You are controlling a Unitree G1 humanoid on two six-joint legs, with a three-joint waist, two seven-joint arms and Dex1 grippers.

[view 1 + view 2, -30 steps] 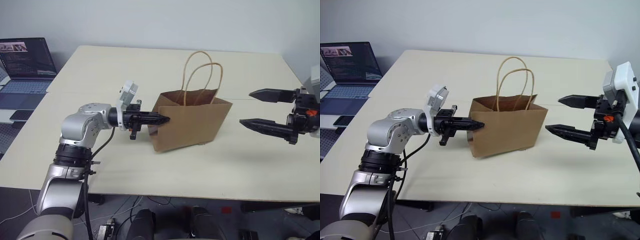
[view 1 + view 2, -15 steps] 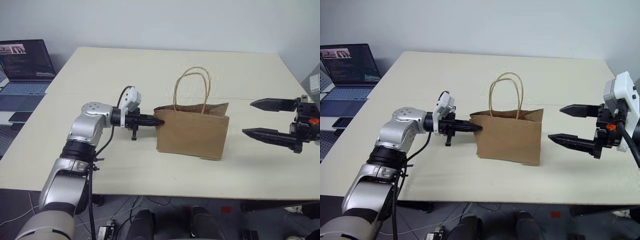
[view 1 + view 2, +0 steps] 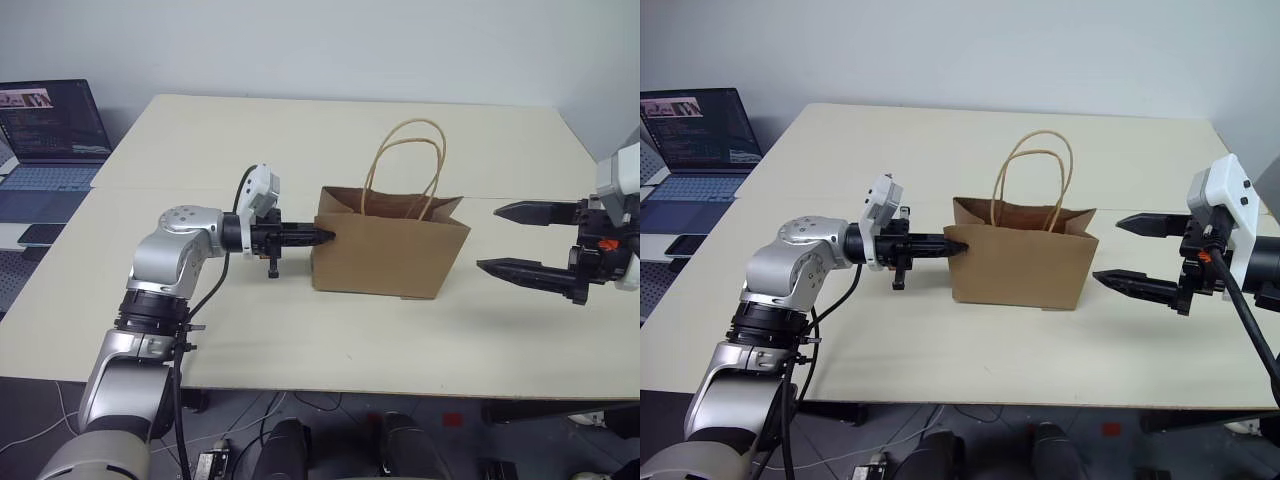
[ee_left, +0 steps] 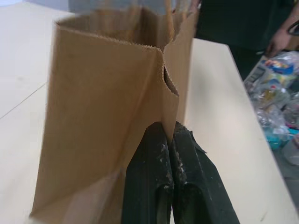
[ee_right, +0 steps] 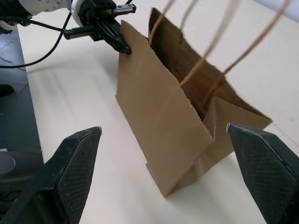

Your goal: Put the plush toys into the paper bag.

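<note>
The brown paper bag (image 3: 390,255) stands upright in the middle of the table, its mouth open and its two cord handles (image 3: 408,165) raised. My left gripper (image 3: 325,237) reaches in level from the left and is shut on the bag's upper side fold. The left wrist view shows its fingers (image 4: 149,177) pinching that paper edge (image 4: 164,81). My right gripper (image 3: 1108,250) hovers open a short way right of the bag, apart from it, fingertips toward the bag. The plush toys are out of view.
An open laptop (image 3: 50,125) and a dark phone (image 3: 40,232) lie on a side desk at the far left. The cream table (image 3: 300,340) has a seam running across behind the bag. A person's arm (image 4: 280,37) and colourful clutter (image 4: 275,79) show beyond the table's right edge.
The bag, tilted a second ago, has swung in my left gripper's hold and now sits upright. The left gripper stayed shut on its edge and the right stayed open.
</note>
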